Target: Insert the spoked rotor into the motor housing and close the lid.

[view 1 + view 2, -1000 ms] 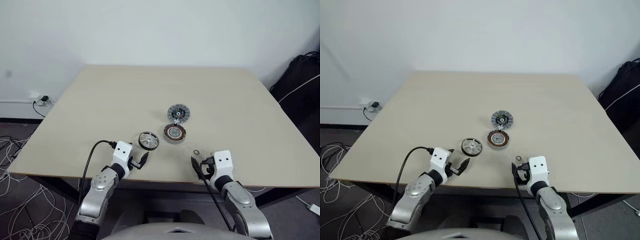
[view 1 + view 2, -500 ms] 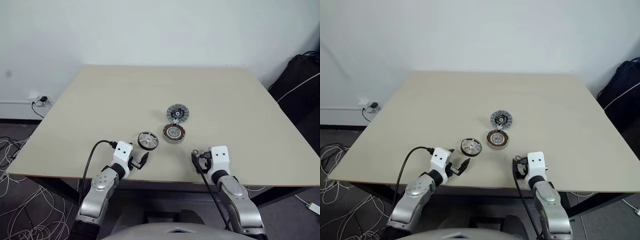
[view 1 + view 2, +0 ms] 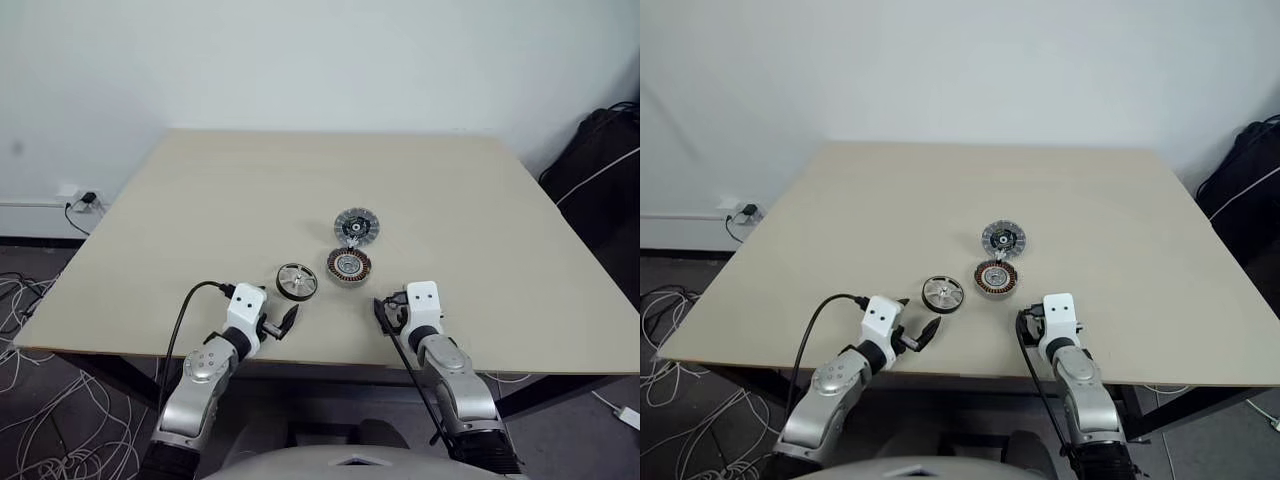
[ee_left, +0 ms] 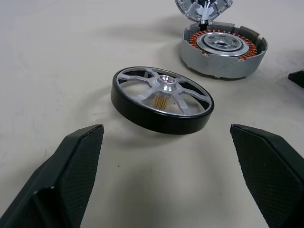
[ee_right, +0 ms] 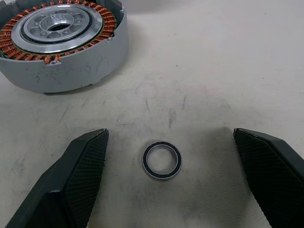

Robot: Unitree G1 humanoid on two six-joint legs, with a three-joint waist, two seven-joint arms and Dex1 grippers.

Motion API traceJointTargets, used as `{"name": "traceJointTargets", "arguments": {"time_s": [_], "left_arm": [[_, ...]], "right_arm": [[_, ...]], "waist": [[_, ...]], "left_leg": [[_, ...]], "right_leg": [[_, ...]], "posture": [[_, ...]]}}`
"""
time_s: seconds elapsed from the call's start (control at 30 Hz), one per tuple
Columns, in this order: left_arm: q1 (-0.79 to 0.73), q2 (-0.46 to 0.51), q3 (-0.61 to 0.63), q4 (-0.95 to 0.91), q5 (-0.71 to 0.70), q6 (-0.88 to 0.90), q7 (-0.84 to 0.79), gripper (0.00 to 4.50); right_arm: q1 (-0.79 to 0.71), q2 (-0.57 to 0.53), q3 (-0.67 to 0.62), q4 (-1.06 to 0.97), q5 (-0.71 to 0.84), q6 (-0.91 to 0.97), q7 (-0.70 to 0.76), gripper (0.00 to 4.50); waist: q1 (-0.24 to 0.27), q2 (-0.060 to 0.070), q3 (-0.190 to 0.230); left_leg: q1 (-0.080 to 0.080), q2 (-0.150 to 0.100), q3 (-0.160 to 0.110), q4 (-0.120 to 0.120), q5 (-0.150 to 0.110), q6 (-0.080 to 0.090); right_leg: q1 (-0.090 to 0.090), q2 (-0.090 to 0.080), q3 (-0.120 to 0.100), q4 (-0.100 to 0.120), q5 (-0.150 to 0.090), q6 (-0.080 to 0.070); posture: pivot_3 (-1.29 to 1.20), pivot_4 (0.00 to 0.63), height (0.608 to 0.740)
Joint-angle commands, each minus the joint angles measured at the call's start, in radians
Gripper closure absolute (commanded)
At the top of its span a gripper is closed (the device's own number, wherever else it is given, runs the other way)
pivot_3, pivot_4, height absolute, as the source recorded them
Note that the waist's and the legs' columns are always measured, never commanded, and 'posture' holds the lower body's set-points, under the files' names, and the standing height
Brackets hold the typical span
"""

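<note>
since the wheel [image 4: 162, 99] lies beside the motor [image 4: 222, 48], lid [image 3: 352, 226] off, both tools [image 3: 283, 322] [image 3: 388, 315] open, i've done nothing yet.

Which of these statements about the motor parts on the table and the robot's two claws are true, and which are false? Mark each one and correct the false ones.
1. The spoked rotor already sits inside the motor housing. False: it lies flat on the table, apart from the housing.
2. A small ring lies on the table between the right claw's open fingers. True.
3. The left claw grips the rotor. False: it is open and empty, with the rotor lying ahead of it.
4. The lid lies just beyond the housing, on its far side from the robot. True.
5. The housing's copper windings are uncovered. True.
</note>
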Motion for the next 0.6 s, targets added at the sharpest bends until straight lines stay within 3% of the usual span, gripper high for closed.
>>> {"name": "traceJointTargets", "arguments": {"time_s": [0.03, 0.37, 0.6], "left_arm": [[-0.004, 0.004, 0.005, -0.057, 0.001, -0.018, 0.008, 0.0], [-0.003, 0.005, 0.002, -0.058, -0.002, -0.015, 0.011, 0.0], [-0.006, 0.001, -0.001, -0.048, -0.001, -0.018, 0.013, 0.0]], "right_arm": [[0.017, 0.0, -0.005, 0.03, 0.002, 0.008, 0.008, 0.62], [0.058, 0.005, -0.005, -0.054, 0.005, 0.032, 0.008, 3.8], [0.022, -0.006, 0.029, -0.249, 0.009, 0.111, 0.034, 3.82]], "waist": [[0.001, 0.0, 0.0], [0.005, -0.002, -0.002], [0.002, 0.0, 0.0]], "left_leg": [[0.0, 0.0, 0.0, 0.0, 0.0, 0.0], [0.001, 0.0, 0.0, 0.0, 0.0, 0.0], [-0.001, 0.0, 0.0, 0.0, 0.0, 0.0]], "right_leg": [[0.0, 0.0, 0.0, 0.0, 0.0, 0.0], [0.001, 0.0, 0.0, 0.0, 0.0, 0.0], [-0.001, 0.0, 0.0, 0.0, 0.0, 0.0]], "posture": [[0.0, 0.0, 0.74], [0.0, 0.0, 0.74], [0.0, 0.0, 0.74]]}}
